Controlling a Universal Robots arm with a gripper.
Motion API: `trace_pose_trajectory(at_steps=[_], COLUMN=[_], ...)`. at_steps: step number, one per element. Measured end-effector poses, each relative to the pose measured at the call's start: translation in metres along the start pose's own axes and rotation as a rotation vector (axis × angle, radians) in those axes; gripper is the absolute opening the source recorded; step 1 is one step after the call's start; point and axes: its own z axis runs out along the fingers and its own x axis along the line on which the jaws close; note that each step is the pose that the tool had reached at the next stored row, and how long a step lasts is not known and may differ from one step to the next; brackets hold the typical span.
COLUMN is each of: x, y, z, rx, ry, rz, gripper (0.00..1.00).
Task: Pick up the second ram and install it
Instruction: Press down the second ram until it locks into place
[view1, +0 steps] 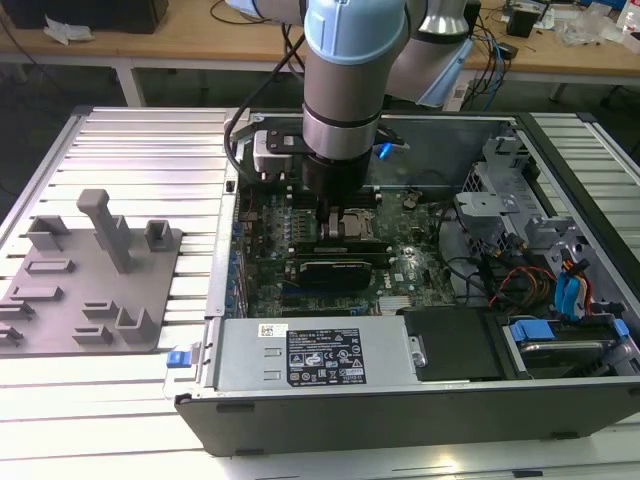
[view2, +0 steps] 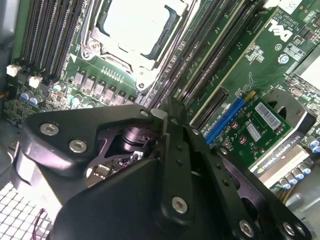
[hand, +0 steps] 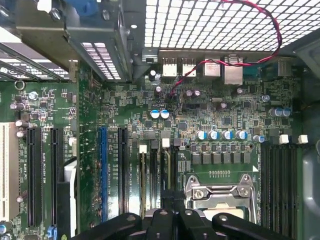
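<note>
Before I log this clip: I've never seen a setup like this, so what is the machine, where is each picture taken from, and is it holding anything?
The machine is a single robot arm reaching down into an open computer case. The exterior view looks at the whole scene from off the arm; both wrist views ride on the arm and look at the green motherboard. The gripper is low over the board beside the silver processor socket, near the long memory slots. Its black body blocks the fingertips, so I cannot tell whether it holds the second ram. A grey parts holder sits at the exterior view's left.
</note>
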Motion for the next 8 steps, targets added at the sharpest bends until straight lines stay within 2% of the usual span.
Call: trace_pose_trajectory(at_steps=[8], x=[0.0002], y=[0.0000], z=[0.0028], rx=[0.0002], ry=[-0.0001], rz=[0.000], gripper=[0.08])
